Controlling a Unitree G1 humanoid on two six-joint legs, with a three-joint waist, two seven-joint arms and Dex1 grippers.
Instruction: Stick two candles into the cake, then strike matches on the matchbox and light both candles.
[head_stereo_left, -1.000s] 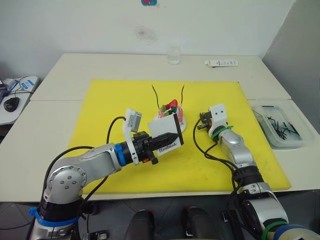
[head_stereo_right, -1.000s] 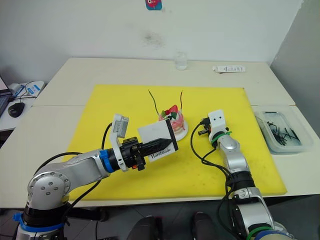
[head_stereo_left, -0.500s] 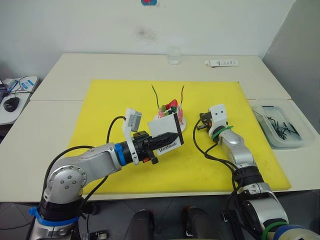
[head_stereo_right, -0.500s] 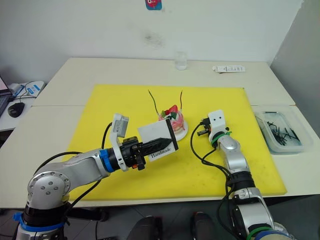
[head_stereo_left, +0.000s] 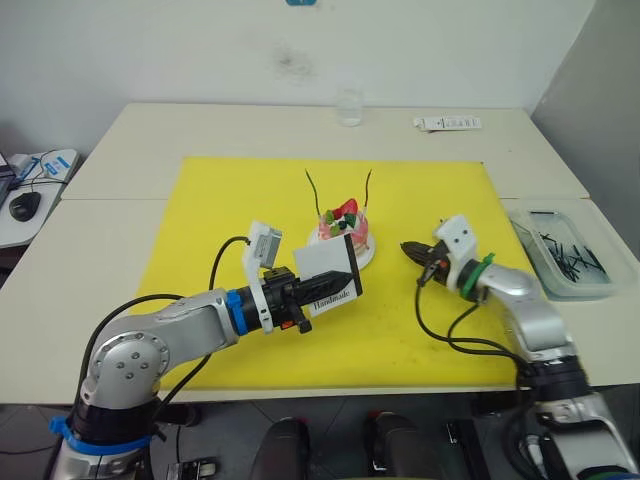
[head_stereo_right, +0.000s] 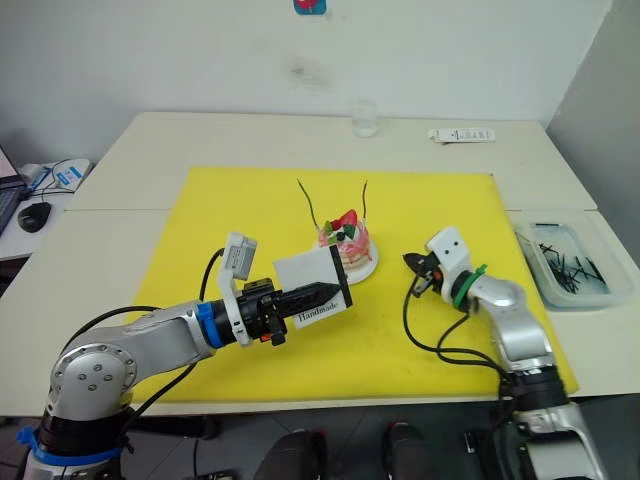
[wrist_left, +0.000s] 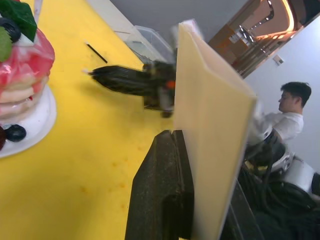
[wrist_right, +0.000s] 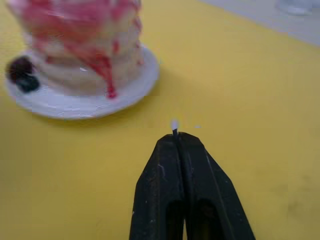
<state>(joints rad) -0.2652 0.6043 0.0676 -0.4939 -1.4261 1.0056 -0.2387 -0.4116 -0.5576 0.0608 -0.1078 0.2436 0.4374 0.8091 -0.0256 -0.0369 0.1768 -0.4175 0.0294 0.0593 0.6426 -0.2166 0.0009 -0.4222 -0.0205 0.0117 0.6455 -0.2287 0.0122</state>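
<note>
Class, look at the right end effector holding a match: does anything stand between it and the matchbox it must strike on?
Nothing visible does. Only bare yellow mat lies between the right end effector and the matchbox; the cake sits farther back, off that line.

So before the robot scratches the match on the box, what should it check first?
1. Both candles standing in the cake: ok, green and dark red ones are upright.
2. Left claw holding the matchbox firmly: ok, shut on it, box held up off the yellow mat.
3. Right claw holding a match: ok, a small tip sticks out of the shut fingers.
4. Black striking strip facing the match: ok, it is on the box's right edge, toward the right claw.
5. Match tip near the box: not ok, there is a gap between them.
6. Match not lit yet: ok, no flame.
</note>
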